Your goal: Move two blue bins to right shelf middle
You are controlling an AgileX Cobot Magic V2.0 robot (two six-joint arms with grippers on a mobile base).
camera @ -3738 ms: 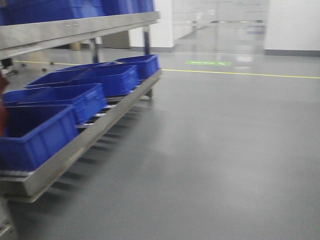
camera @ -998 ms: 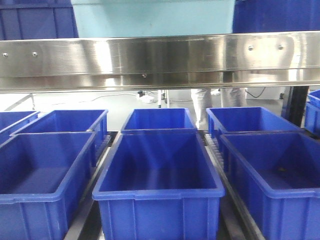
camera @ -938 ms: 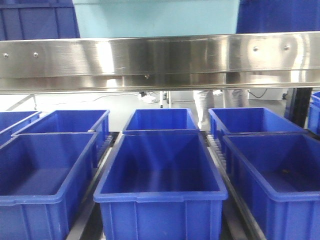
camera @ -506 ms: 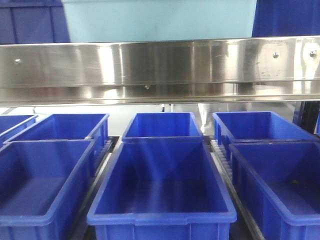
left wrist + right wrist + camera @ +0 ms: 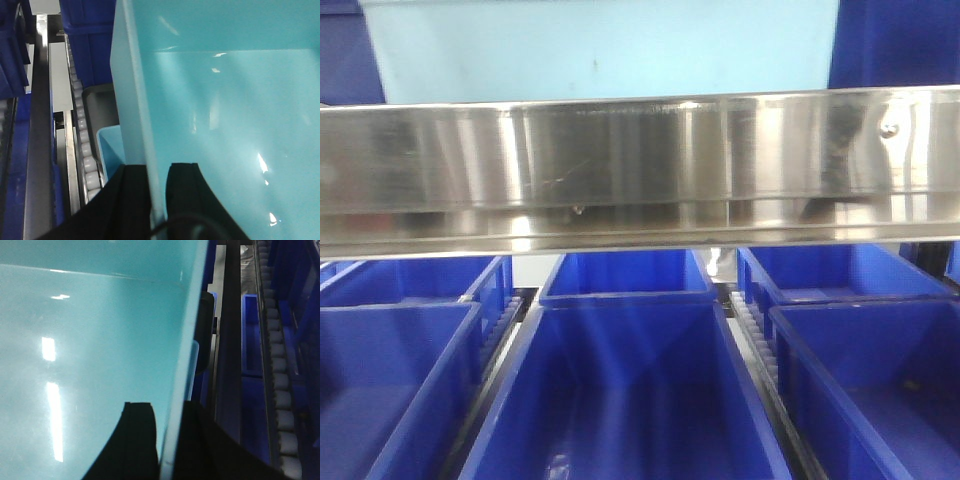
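Note:
I hold a light blue bin (image 5: pixel 600 45) by its two side walls, above the steel shelf rail (image 5: pixel 640 170). In the left wrist view my left gripper (image 5: pixel 159 170) is shut on the bin's left wall (image 5: pixel 135 100), one finger inside and one outside. The right wrist view has my right gripper (image 5: pixel 167 412) shut on the bin's right wall (image 5: pixel 187 340) in the same way. The bin's inside (image 5: pixel 225 125) is bare. Dark blue bins (image 5: pixel 895 40) flank it on that shelf level.
Below the rail, several dark blue bins (image 5: pixel 625 400) sit in rows on the lower level. White conveyor rollers (image 5: pixel 82 145) run along the shelf beside the held bin, and more rollers (image 5: pixel 277 385) run on the right. A dark blue bin (image 5: pixel 90 45) stands ahead on the left.
The view swung from open floor to face the shelf, then closed in: rail and lower bins have grown and dropped in view. Both grippers still hold the light blue bin.

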